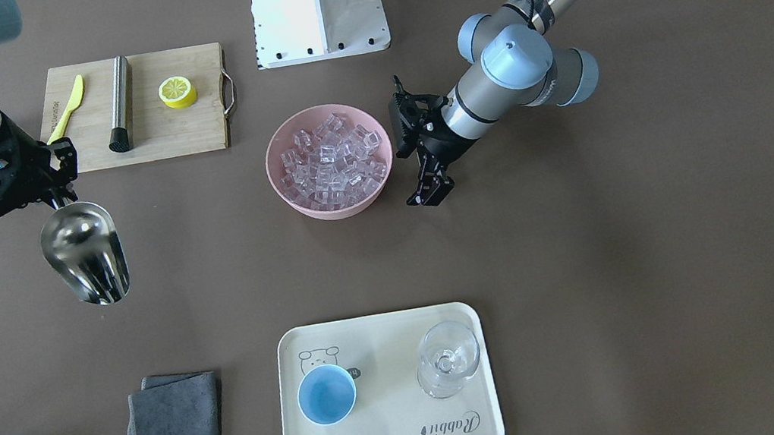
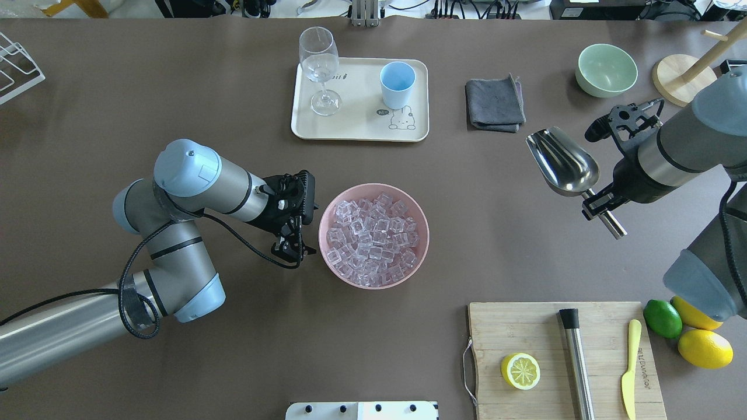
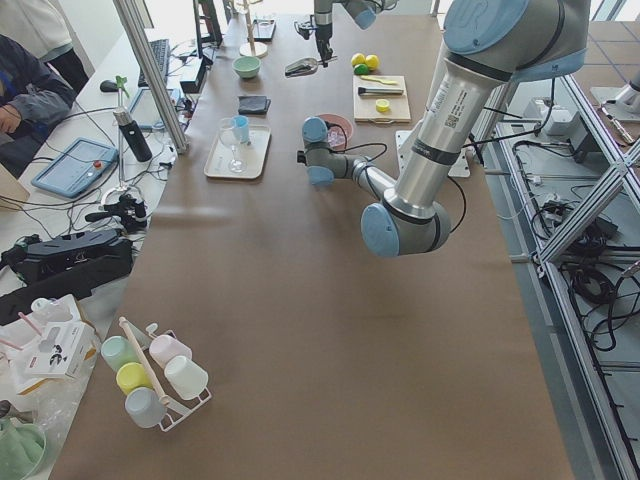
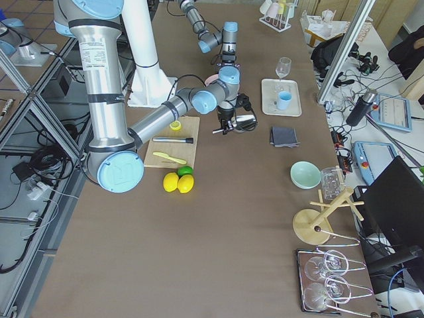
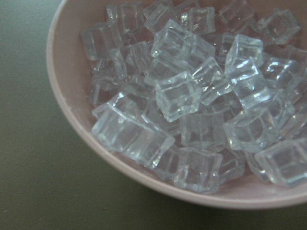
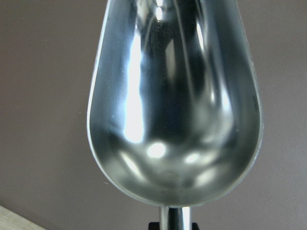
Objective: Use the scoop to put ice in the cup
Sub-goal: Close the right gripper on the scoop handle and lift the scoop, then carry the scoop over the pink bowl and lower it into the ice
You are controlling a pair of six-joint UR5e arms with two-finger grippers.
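Observation:
The ice fills a pink bowl at mid-table, seen close in the left wrist view. The light-blue cup stands empty on a cream tray. My right gripper is shut on the handle of the steel scoop, held empty above the table far to the right of the bowl; its trough fills the right wrist view. My left gripper hangs low just beside the bowl's left rim, jaws wide open and empty.
A clear stemmed glass shares the tray. A grey cloth and pale green bowl lie at the far right. A cutting board holds a lemon half, steel rod and yellow knife. A lime and lemons lie beside it.

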